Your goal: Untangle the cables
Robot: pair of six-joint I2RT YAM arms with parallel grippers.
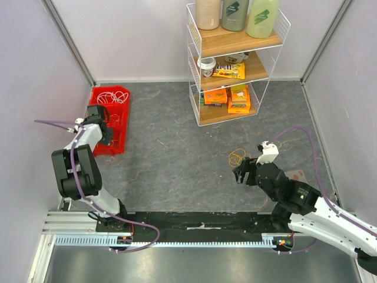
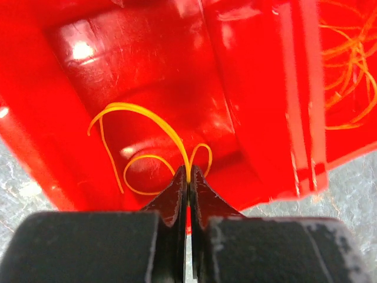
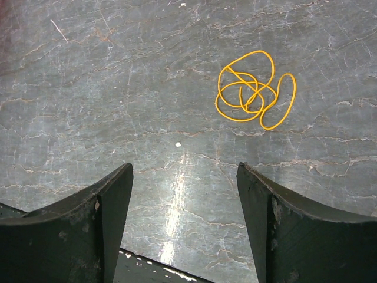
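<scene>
A yellow cable (image 2: 143, 111) lies in loose loops in the near compartment of a red bin (image 1: 119, 143). My left gripper (image 2: 188, 177) is shut on one strand of it; in the top view this gripper (image 1: 103, 125) hangs over the bin. Thin orange cable (image 2: 347, 71) lies in the compartment beside it. White cables (image 1: 109, 96) fill the bin's far compartment. A second yellow cable coil (image 3: 253, 89) lies on the table, also seen from above (image 1: 238, 157). My right gripper (image 3: 184, 171) is open and empty, just short of that coil (image 1: 241, 172).
A white wire shelf (image 1: 234, 65) with bottles and boxes stands at the back centre. The red bin's walls (image 2: 294, 118) divide its compartments. Grey walls close the table on the left, right and back. A small card (image 1: 297, 175) lies by the right arm.
</scene>
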